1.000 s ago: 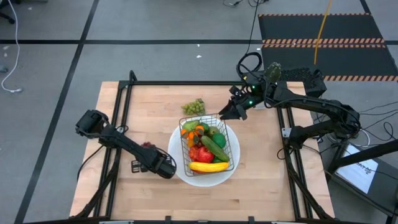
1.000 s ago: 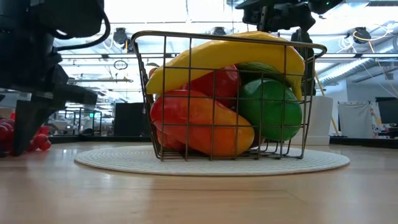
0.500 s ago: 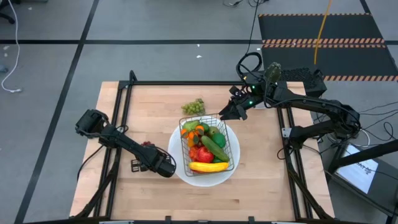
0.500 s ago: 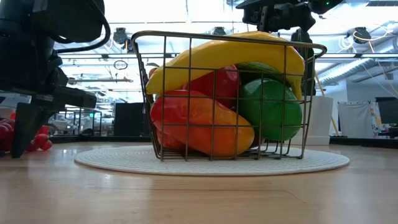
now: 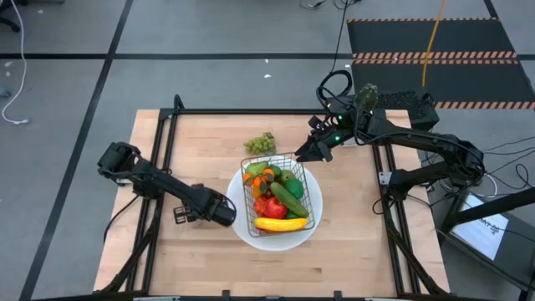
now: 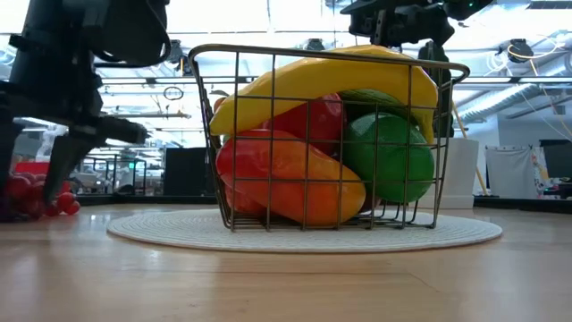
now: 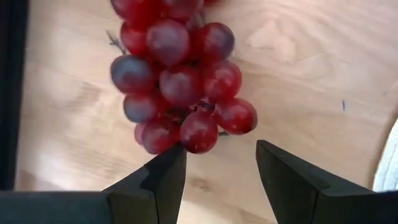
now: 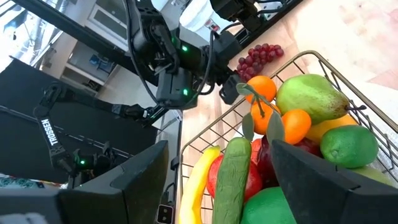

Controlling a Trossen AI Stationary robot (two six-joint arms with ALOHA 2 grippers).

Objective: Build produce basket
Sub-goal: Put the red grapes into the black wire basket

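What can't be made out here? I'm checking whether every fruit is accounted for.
- High view: the purple grape bunch on the wooden table is hidden by the left tool.
- Low view: the yellow banana and orange pepper screen the rest inside the dark wire basket.
- Low view: the green grape bunch is hidden behind that basket.
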